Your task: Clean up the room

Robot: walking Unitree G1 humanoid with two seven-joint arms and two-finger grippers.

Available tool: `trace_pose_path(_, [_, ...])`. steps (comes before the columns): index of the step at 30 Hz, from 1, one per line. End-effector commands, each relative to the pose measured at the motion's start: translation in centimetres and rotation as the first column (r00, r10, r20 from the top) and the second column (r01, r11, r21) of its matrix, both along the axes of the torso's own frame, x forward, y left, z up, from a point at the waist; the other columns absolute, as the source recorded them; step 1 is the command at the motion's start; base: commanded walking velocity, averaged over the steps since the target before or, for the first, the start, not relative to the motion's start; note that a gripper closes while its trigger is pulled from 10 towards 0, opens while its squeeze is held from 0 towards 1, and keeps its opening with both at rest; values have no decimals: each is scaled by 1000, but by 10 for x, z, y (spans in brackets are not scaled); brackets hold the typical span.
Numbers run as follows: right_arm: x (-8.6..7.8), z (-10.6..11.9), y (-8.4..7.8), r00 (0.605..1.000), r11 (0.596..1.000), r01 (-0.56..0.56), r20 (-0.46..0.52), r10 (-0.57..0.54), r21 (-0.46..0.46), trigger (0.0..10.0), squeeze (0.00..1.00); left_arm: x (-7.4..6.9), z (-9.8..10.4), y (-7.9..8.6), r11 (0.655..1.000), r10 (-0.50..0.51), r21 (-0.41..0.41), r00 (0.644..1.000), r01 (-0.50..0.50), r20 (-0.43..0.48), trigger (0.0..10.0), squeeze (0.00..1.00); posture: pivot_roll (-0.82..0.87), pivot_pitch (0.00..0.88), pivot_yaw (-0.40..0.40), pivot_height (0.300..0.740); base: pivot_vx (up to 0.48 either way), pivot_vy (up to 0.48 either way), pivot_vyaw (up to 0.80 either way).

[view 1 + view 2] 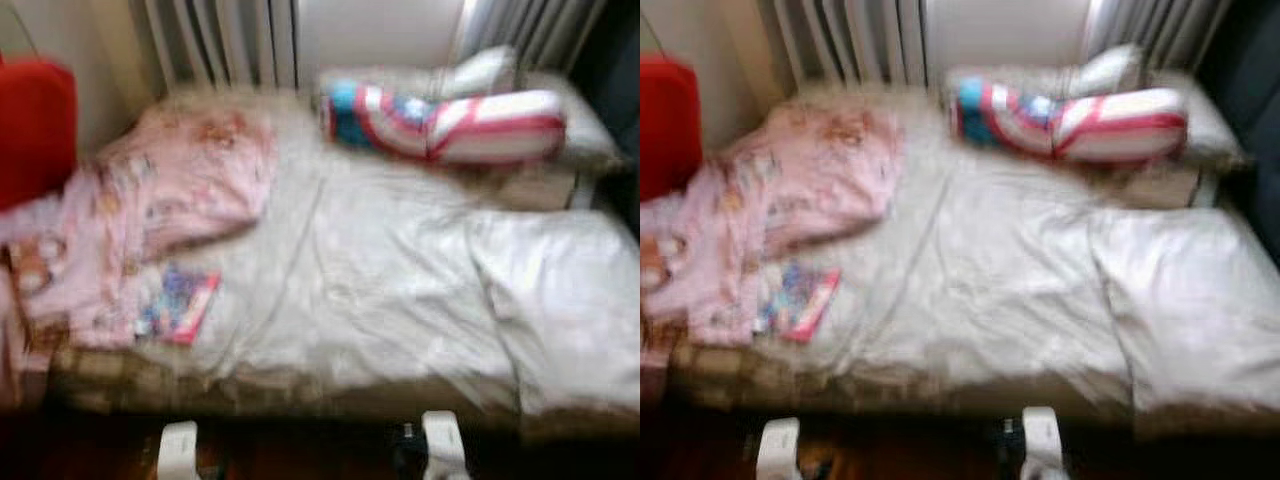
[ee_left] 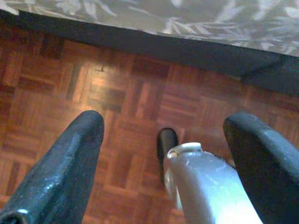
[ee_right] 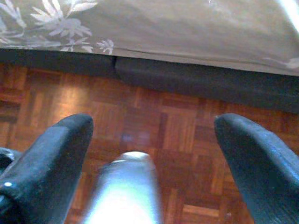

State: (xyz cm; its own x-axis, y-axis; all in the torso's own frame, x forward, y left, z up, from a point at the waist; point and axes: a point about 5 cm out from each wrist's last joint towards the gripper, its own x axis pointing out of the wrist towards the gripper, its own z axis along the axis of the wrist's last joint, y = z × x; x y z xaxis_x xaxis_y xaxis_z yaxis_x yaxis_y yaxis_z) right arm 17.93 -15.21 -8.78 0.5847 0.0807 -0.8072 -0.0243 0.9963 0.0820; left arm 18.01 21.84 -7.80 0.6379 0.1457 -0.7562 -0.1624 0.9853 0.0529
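Clutter on the bed [image 1: 400, 300] is what you have left: a pink blanket [image 1: 150, 210] bunched at the far left, a colourful book [image 1: 180, 305] just near of it, a striped pillow [image 1: 440, 120] at the far right. Nothing looks tidied yet. Your left gripper [image 2: 163, 140] and right gripper [image 3: 152, 140] hang over the parquet floor [image 2: 56, 93], fingers spread wide, empty.

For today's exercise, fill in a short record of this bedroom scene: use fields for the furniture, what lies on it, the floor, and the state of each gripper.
furniture: bed with pale rumpled sheet
on bed, robot's left: pink blanket, crumpled; colourful book beside its edge
on bed, far end: striped red, white and blue pillow
beside bed, left: red object, too blurred to identify
floor: wooden parquet
left gripper: open, hanging over the floor
right gripper: open, hanging over the floor
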Motion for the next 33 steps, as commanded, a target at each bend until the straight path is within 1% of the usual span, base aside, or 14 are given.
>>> trace_pose_path(1, [-3,-1,-10,1000,1000,16,-8,-16,-23,10000,0,2,0,-4,1000,-9,-8,1000,9,-3,10000,0,-72,65,-21,740,0,-428,0])
trace_pose_path(6, [-2,-1,-8,1000,1000,18,-7,-18,-20,10000,0,3,0,-3,1000,-14,-4,1000,14,-3,10000,0,-65,69,-23,740,0,-426,0])
trace_pose_path(33, [-1,0,-10,1000,999,27,-1,-27,-21,10000,0,6,1,-8,999,-31,-8,999,31,10,10000,0,-79,71,-25,740,0,-428,0])
